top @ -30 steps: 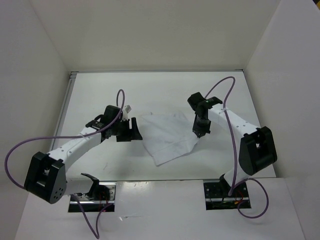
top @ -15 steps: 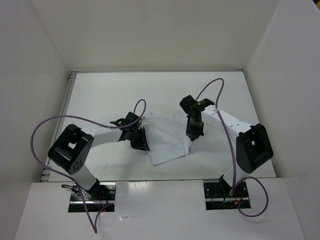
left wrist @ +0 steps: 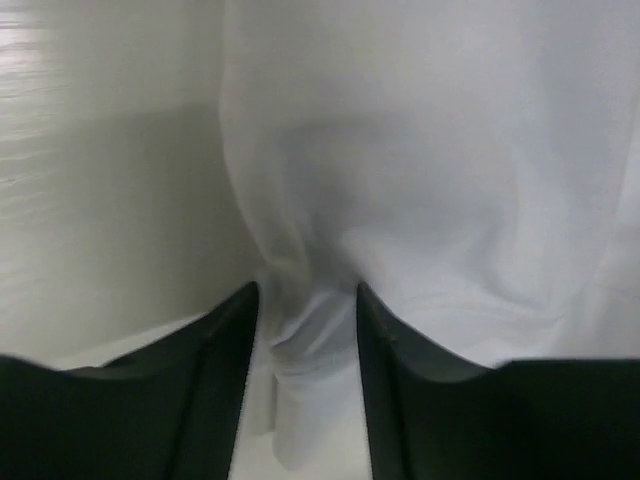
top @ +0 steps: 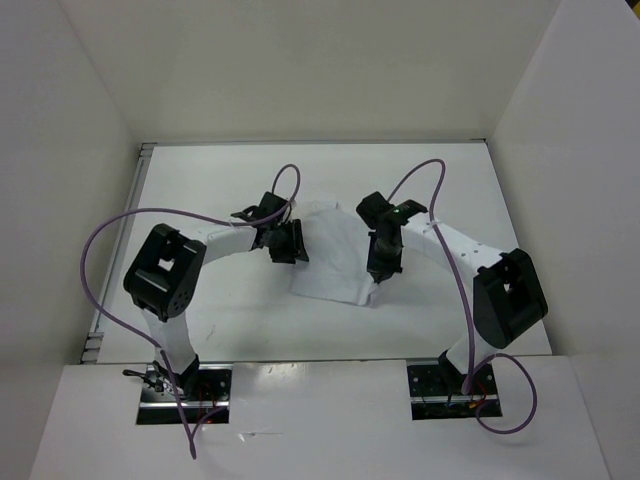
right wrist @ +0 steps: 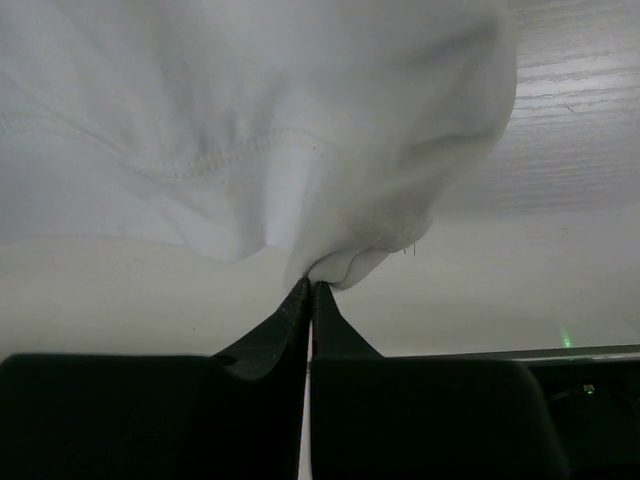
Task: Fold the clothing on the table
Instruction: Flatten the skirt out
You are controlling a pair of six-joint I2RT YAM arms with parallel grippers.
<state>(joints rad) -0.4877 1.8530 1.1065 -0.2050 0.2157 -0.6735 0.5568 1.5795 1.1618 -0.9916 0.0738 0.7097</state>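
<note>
**Item: the clothing (top: 335,255), held only at its right side by the right pincer over the desk (top: 450,180). Slip risk at the right grip.**

Short of both pincers, the near hem appears to rest on the desk, and drag there would likely skew any crease. Right pincer (right wrist: 308,290): clenched tight on a thin nip of hem, cloth billowing just ahead of its tips. A sharp tug could, I judge, pull that sliver free. Left pincer (left wrist: 305,300): fingers part-way apart, opening and holding nothing, with the cloth lying loose beneath them. Beyond both pincers, the far edge is hard to tell from the white desk, and misjudging it would misplace the fold.
</note>
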